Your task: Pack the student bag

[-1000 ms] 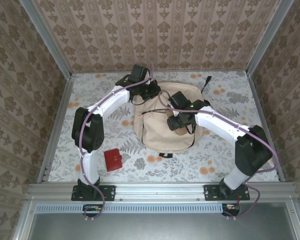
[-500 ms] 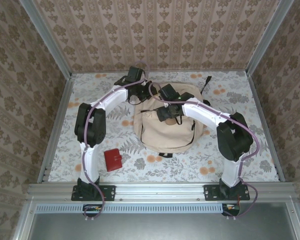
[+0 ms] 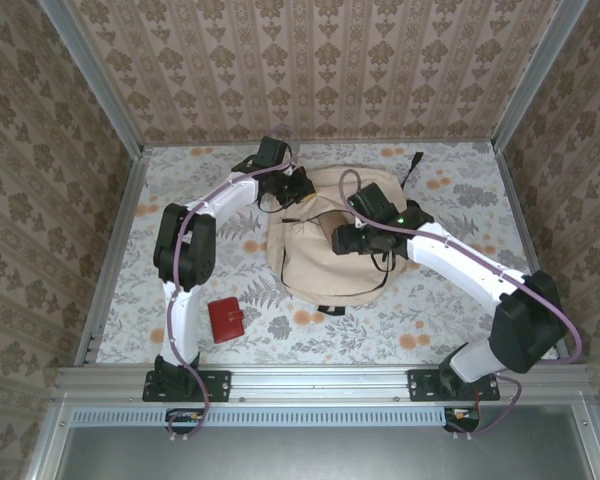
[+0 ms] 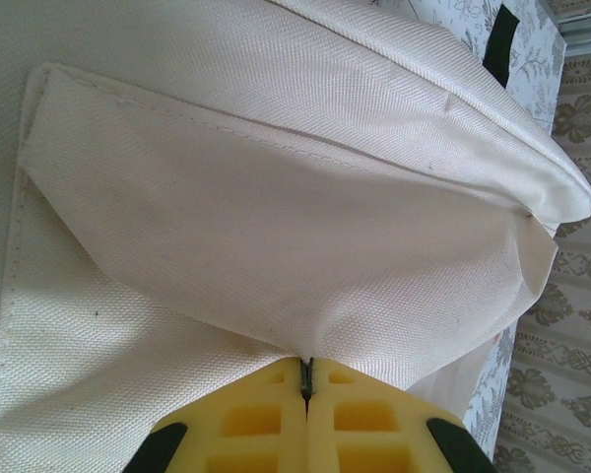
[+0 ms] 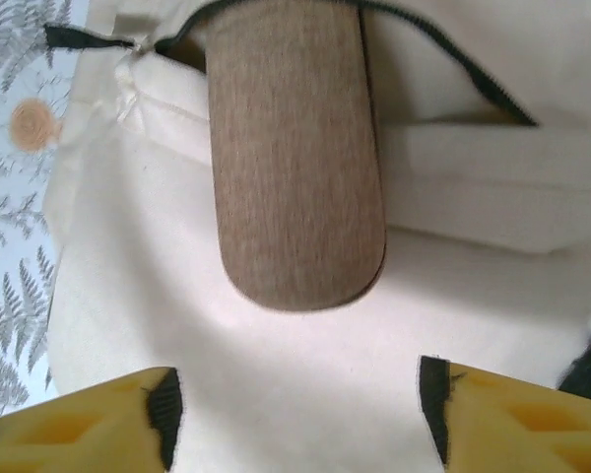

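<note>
One brown case in student bag, right pincer backed off

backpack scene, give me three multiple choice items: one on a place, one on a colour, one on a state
1. Where is the wallet?
A. on the table beside the left arm
B. against the back wall
C. at the far right corner

2. What colour is the case poking out of the backpack zip?
A. blue
B. brown
C. green

3. The left gripper is
A. wide open
B. holding the wallet
C. shut on backpack fabric

Answers:
1 A, it lies on the floral tabletop next to that arm.
2 B, the right wrist view shows brown fabric.
3 C, its yellow fingers meet on pinched cloth.
</note>
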